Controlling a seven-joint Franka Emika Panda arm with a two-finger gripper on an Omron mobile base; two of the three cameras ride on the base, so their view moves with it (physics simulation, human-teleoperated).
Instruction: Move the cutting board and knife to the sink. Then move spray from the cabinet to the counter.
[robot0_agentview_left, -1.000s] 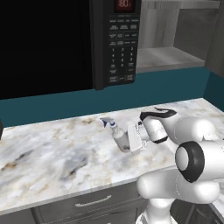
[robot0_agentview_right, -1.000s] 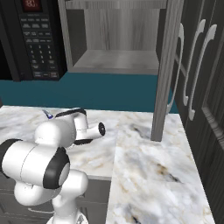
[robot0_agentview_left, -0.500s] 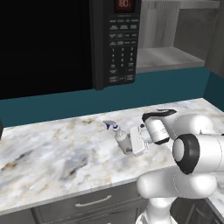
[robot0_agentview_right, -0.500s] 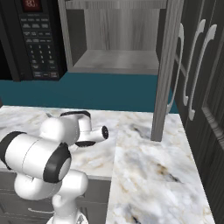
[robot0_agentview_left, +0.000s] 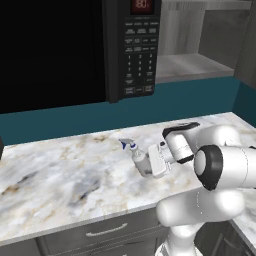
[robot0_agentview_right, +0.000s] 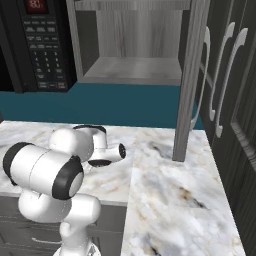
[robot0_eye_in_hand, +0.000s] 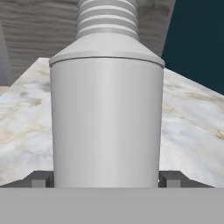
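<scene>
One readable mark is all we find: red digits on the display of the black microwave (robot0_agentview_left: 100, 50), too blurred for us to make out, above a keypad whose labels are too small to read. The small pale grey-white spray bottle with a white trigger head and blue nozzle tip (robot0_agentview_left: 136, 156) carries no label we can see.

We see the white arm's two-finger gripper (robot0_agentview_left: 150, 165) reaching in from the right in the left base view, its jaws closed in on either side of the bottle's body. In the hand view the bottle (robot0_eye_in_hand: 106, 113) sits between the two dark fingertips (robot0_eye_in_hand: 40, 179), one at each lower corner.

The bottle is held tilted over the white-grey marble-patterned countertop (robot0_agentview_left: 60, 175), nozzle pointing to the left along the counter. The open grey wood-grain shelf niche (robot0_agentview_right: 132, 70) stands above and to the right of it.
</scene>
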